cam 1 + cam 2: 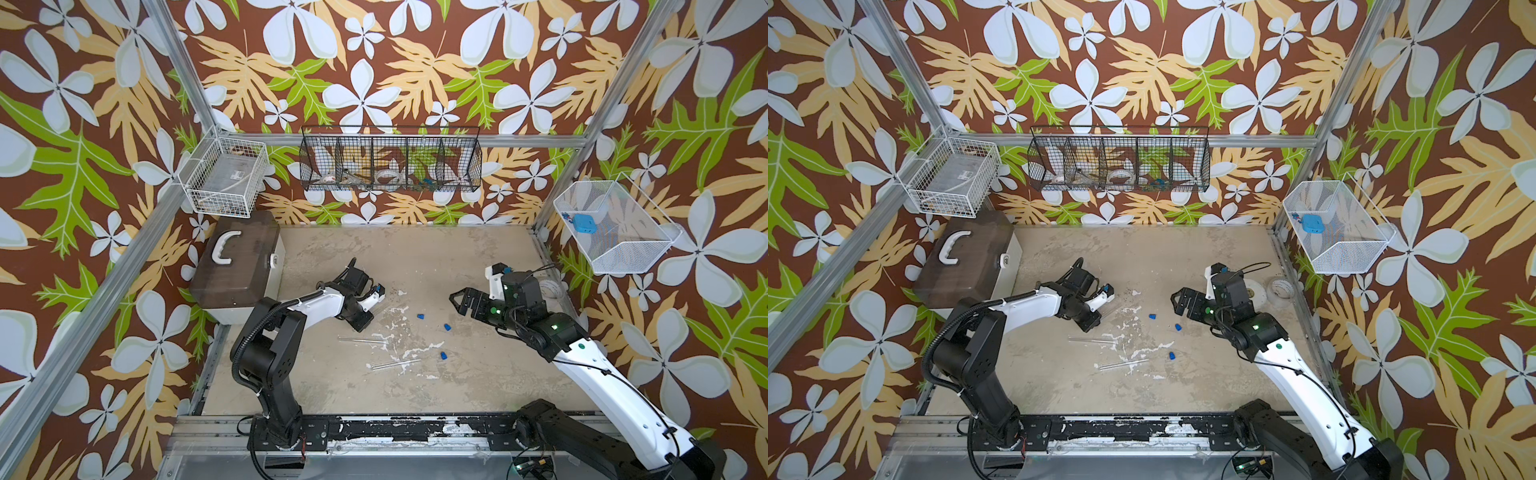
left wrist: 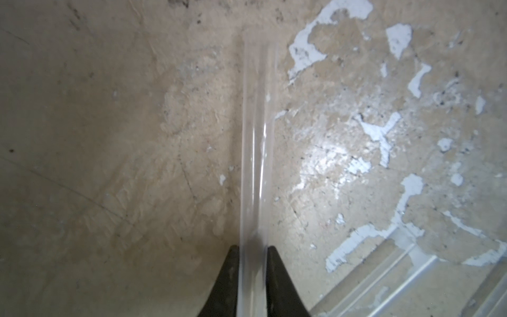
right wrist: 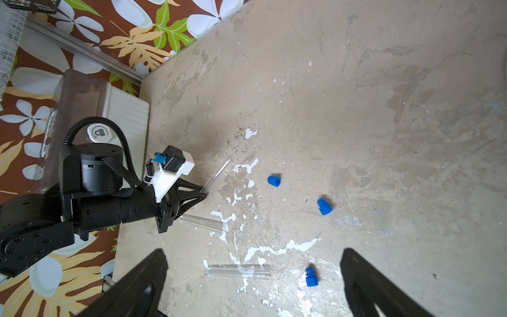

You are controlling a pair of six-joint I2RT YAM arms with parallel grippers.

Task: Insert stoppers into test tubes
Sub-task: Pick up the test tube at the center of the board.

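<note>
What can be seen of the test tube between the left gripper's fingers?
The test tube is slender, clear and empty, its far end unplugged. The left gripper is shut on it; a long part juts straight out past the fingertips above the table. Whether it touches the table is unclear.

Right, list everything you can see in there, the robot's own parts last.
table: one, worn beige, cell floor.
test tubes: three, clear; two lying mid-table, one in the left gripper.
stoppers: three, blue, loose on the table right of the tubes.
storage box: one, brown lid, white handle, table's back-left corner.
tape rolls: two, whitish, table's right edge.
wire basket: one, white, left wall.
compartment basket: one, black, back wall.
mesh basket: one, white, right wall.
square object: one, blue, inside the mesh basket.
left gripper: one, black, shut on a test tube.
right gripper: one, black, open, empty.
</note>
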